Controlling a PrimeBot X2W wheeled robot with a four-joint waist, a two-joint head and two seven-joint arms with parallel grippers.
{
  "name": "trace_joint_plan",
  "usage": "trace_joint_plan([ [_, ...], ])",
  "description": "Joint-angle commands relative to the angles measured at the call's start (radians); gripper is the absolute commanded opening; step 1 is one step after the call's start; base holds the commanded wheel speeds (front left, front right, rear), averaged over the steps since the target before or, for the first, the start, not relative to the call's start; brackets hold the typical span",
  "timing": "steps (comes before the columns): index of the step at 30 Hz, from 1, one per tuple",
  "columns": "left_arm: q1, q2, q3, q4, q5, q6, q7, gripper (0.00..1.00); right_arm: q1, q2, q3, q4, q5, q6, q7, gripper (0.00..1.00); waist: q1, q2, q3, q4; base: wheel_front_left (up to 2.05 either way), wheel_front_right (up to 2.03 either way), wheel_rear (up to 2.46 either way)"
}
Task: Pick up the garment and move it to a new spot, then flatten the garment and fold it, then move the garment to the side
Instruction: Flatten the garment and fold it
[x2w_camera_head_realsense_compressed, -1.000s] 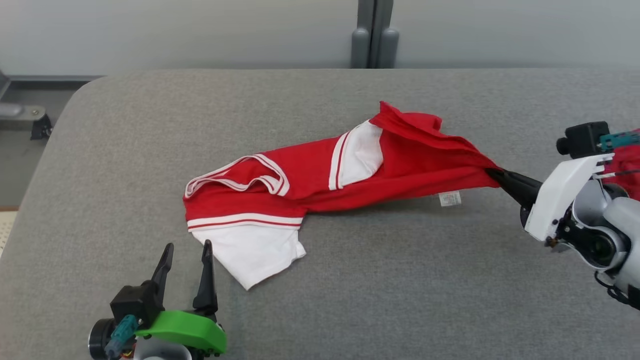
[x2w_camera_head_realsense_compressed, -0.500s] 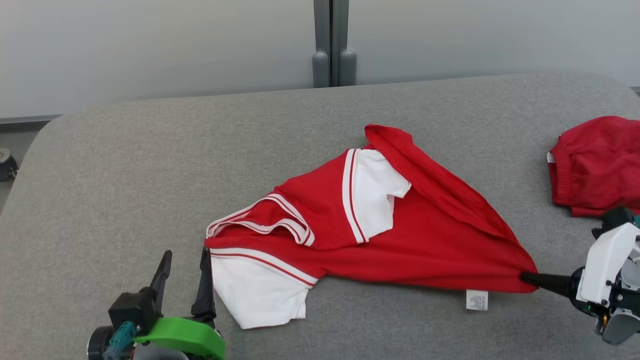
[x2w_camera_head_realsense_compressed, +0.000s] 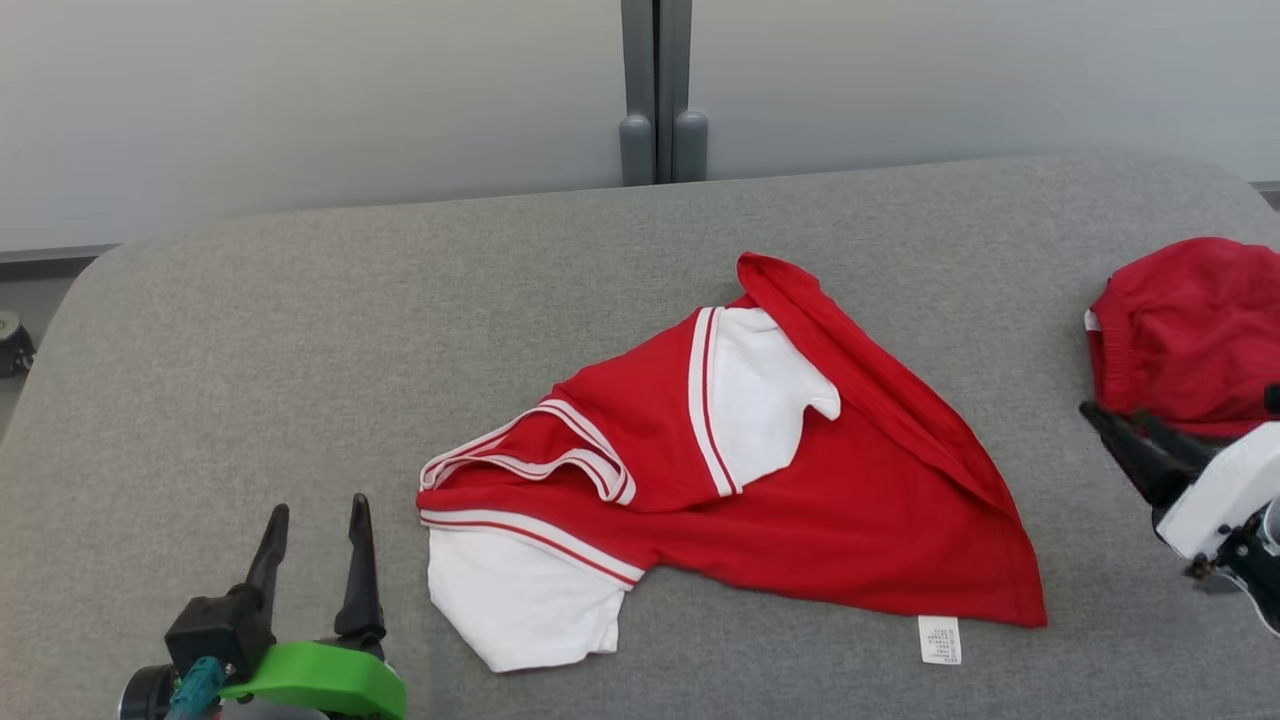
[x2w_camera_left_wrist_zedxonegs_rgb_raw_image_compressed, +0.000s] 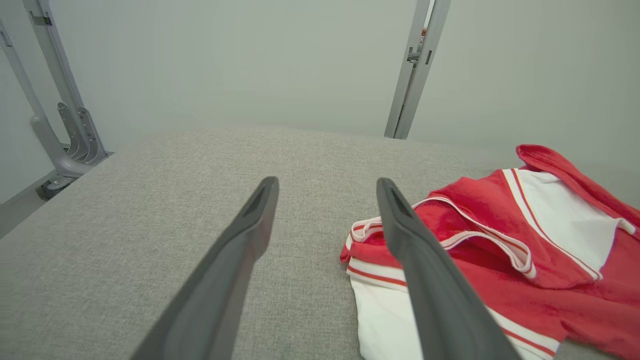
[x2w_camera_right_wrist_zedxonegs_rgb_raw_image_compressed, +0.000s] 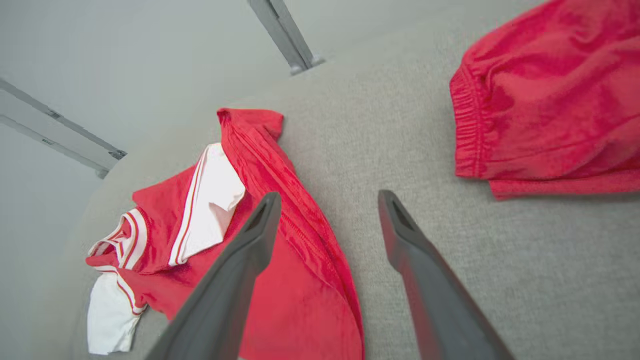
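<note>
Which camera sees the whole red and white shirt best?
The head view: the whole shirt lies in plain sight, both white sleeves and the label too. The left wrist view gets the collar end, cut off at the edge. The right wrist view has most of it, with one of the fingers across it.

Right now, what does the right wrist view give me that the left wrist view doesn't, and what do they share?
Right wrist view adds: a second red garment with an elastic waistband, lying apart from the red-and-white shirt, and the right end effector, open and empty.
Left wrist view adds: a metal frame bracket past the surface's edge, and the left end effector, open and empty.
Shared: the red-and-white shirt, crumpled on the grey padded surface, and a grey upright post behind it.
</note>
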Motion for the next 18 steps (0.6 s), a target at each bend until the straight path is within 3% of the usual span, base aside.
trace_joint_plan([
  [1, 0.019, 0.011, 0.014, -0.015, 0.006, 0.003, -0.002, 1.00, -0.007, 0.010, -0.009, -0.012, -0.048, 0.000, -0.067, 1.00, 0.0000, 0.0000, -0.012, -0.010, 0.00, 0.00, 0.00],
  [4, 0.026, 0.017, 0.033, -0.050, 0.018, 0.003, -0.003, 1.00, -0.010, 0.045, -0.074, -0.028, -0.161, 0.000, -0.124, 1.00, 0.0000, 0.0000, -0.022, -0.019, 0.00, 0.00, 0.00],
  [7, 0.038, 0.019, 0.048, -0.083, 0.032, 0.007, -0.002, 1.00, 0.014, 0.117, -0.263, -0.021, -0.326, 0.000, -0.127, 1.00, 0.0000, 0.0000, -0.025, -0.030, 0.00, 0.00, 0.00],
  [12, 0.050, 0.019, 0.065, -0.117, 0.045, 0.011, -0.001, 1.00, 0.174, 0.318, -0.631, -0.089, -0.697, 0.000, -0.127, 1.00, 0.0000, 0.0000, -0.033, -0.041, 0.00, 0.00, 0.00],
  [18, 0.058, 0.011, 0.070, -0.122, 0.045, -0.002, -0.001, 1.00, 0.382, 0.522, -0.860, -0.177, -1.052, 0.000, -0.127, 1.00, 0.0000, 0.0000, -0.044, -0.038, 0.00, 0.00, 0.00],
])
